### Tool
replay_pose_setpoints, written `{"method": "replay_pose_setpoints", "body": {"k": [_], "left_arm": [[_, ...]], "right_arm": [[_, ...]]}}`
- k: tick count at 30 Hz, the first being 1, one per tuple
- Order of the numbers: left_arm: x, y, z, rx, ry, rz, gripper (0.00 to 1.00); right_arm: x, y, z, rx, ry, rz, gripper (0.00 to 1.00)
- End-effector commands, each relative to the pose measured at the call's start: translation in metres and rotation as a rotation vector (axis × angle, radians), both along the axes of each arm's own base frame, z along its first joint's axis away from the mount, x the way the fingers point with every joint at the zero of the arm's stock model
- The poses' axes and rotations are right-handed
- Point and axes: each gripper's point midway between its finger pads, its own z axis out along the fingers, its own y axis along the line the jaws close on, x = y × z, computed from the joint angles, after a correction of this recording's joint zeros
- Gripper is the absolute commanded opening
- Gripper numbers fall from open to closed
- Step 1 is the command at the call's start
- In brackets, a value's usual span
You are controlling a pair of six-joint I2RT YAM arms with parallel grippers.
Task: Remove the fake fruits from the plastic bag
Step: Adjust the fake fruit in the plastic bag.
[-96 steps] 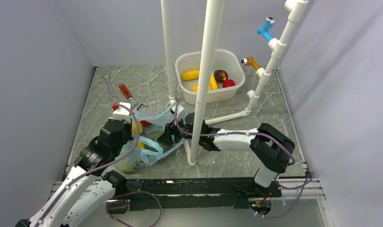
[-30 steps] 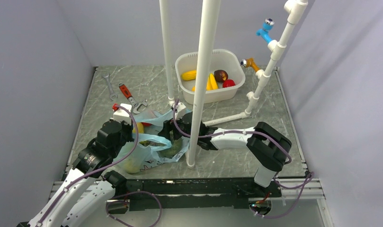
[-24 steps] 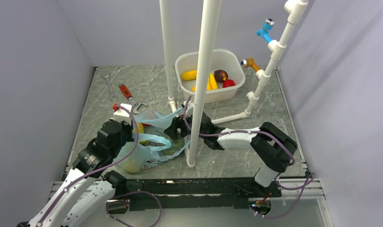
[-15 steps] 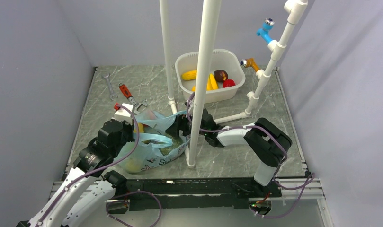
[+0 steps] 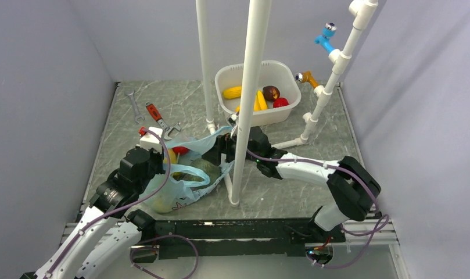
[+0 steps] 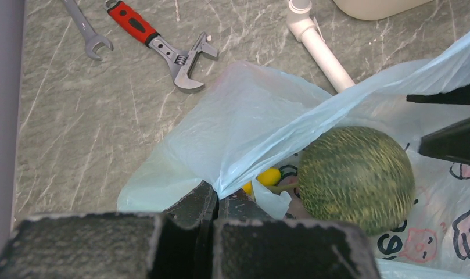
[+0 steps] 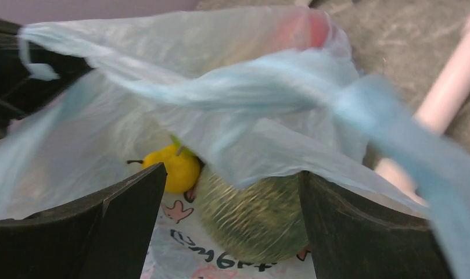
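On the table (image 5: 284, 199), the plastic bag (image 5: 183, 185) is seen lying near-left, just beside the white upright pipe (image 5: 246, 104) (bare marble is left to the right). Its rim is pinched by the closed left gripper (image 6: 216, 200). Inside the mouth, the dark green fruit (image 6: 356, 177) is straddled by the right gripper (image 7: 231, 177), its fingers spread wide. A small yellow fruit (image 6: 268, 176) is tucked just beside it.

Plastic bag (image 7: 267, 87) handle across green fruit (image 7: 253, 218)
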Motion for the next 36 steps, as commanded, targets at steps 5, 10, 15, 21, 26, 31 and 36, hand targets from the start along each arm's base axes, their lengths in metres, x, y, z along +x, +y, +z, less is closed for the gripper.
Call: {"method": "replay_pose_setpoints", "body": {"k": [5,10,15,21,26,31,36], "left_arm": [[0.001,-0.008,0.015,-0.032,-0.045,-0.041,0.01],[-0.005,-0.014,0.023,-0.082,-0.053,-0.072,0.39],[-0.028,-0.036,0.064,-0.2,-0.063,-0.221,0.71],[-0.071,-0.094,0.121,-0.362,-0.016,-0.599,0.84],[-0.084,-0.117,0.114,-0.375,0.051,-0.758,0.95],[-0.082,-0.119,0.108,-0.273,0.009,-0.701,0.98],[-0.084,-0.134,0.055,-0.016,0.122,-0.661,0.99]], "right_arm": [[-0.036,0.018,0.05,0.051,-0.162,0.166,0.87],[-0.044,0.027,0.036,0.075,-0.115,0.209,0.83],[-0.049,0.03,0.023,0.065,-0.077,0.226,0.82],[-0.06,0.035,0.023,0.084,-0.064,0.254,0.79],[-0.06,0.032,0.026,0.096,-0.061,0.234,0.78],[-0.058,0.027,0.021,0.083,-0.06,0.21,0.78],[-0.056,0.028,0.019,0.079,-0.049,0.206,0.78]]}}
